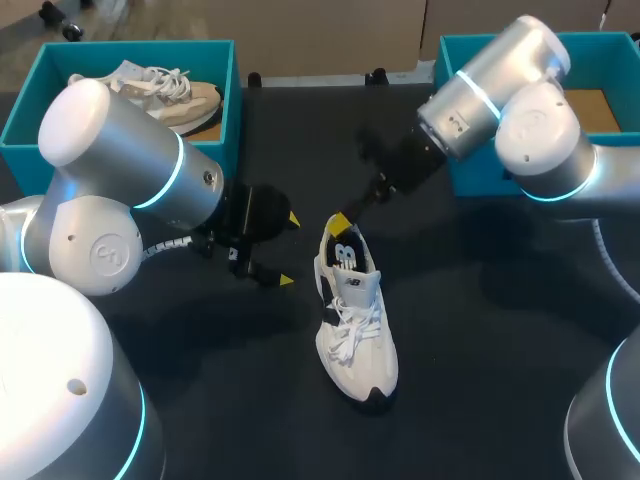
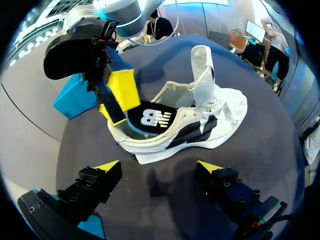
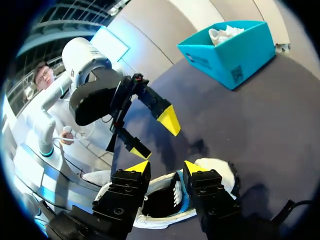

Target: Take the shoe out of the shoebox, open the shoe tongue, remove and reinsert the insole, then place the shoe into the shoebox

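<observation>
Keep left gripper point(image 2: 157, 166) released, near side of shoe point(image 2: 200, 120) but not touching; work insole point(image 2: 152, 119) out at heel with right gripper point(image 2: 117, 102).
Shoe upright on its sole near middle of tabletop point(image 1: 500, 330), toe toward near edge, tongue point(image 2: 202, 70) already raised, so probably at insole-removal step. Right gripper at heel opening: partly open, not clenched. Confirm a pinch on insole's rear edge alone, not on heel collar, before lifting. Peel up and back along shoe's length, slowly, rather than straight up, to avoid dragging or tipping so light a shoe. Bring left gripper against midfoot at first sign of lifting. Save teal shoebox point(image 1: 600, 65) at far right corner, seemingly without a shoe, for return; ignore box point(image 1: 225, 100) at far left corner, with another shoe inside.
</observation>
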{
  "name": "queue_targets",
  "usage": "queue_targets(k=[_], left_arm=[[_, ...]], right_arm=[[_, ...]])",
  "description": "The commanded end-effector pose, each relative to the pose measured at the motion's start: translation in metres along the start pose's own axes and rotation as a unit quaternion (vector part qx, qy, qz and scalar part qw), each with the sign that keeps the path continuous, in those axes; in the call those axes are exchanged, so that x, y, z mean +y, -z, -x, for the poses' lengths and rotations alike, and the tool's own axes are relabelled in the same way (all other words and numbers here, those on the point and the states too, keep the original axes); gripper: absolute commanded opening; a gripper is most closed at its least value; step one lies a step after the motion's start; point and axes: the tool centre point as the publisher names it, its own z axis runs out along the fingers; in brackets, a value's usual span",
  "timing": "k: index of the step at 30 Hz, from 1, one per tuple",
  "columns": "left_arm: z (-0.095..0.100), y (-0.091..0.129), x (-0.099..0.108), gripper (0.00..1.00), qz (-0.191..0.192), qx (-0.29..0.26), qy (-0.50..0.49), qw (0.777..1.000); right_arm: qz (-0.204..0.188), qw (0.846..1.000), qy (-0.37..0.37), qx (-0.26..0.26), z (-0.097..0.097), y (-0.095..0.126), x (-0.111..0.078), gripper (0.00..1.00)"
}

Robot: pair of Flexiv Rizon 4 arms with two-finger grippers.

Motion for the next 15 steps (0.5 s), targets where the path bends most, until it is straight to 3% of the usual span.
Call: queue_targets(k=[1, 6, 15], left_arm=[[0.000, -0.001, 0.000, 1.00, 0.001, 0.000, 0.000, 1.000], [0.000, -0.001, 0.000, 1.00, 0.001, 0.000, 0.000, 1.000], [0.000, -0.001, 0.000, 1.00, 0.001, 0.000, 0.000, 1.000]], right_arm=[[-0.006, 1.000, 0.015, -0.011, -0.001, 0.006, 0.014, 0.43], [0.009, 1.000, 0.019, -0.023, -0.009, 0.017, 0.020, 0.44], [0.127, 0.991, 0.016, -0.032, -0.018, 0.037, 0.014, 0.39]])
